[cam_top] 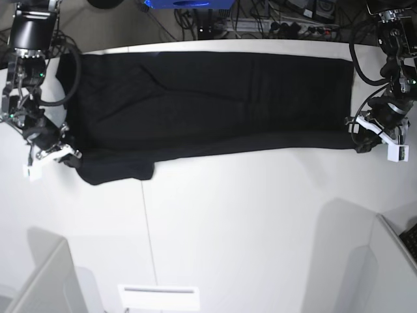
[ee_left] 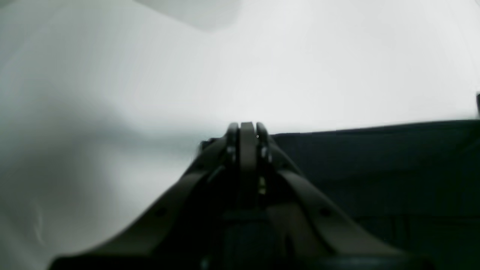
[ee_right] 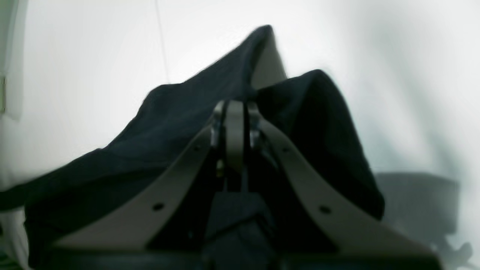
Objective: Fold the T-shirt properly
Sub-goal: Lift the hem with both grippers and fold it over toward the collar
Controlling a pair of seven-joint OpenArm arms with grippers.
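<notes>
1. At far left of the base view: right gripper [cam_top: 65, 154], well above the white table [cam_top: 247, 222], pressed against the near left corner of the T-shirt [cam_top: 208, 104]; white finger pieces angled down and outward.
2. Seen from the right wrist: right gripper [ee_right: 235, 108] with fingers drawn fully together, black cloth [ee_right: 168, 123] bunched up around and behind the tips in two peaks — clamped on the T-shirt, a pale strip of underside or table showing between the peaks.
3. Just right of that corner: a small rounded flap of the shirt, bulging toward the near edge below the main hem line.
4. Across the middle: T-shirt spread as a long black band along the far side of the table, plain side up, soft creases running diagonally; bare white table in front.
5. At the right end: near right corner of the band, meeting the left gripper [cam_top: 360, 135].
6. From the left wrist: left gripper [ee_left: 247, 129] closed tight, tips at the straight edge of the black cloth [ee_left: 375, 168] — corner hidden behind the fingers, cloth apparently pinched between them, though the view is blurred.
</notes>
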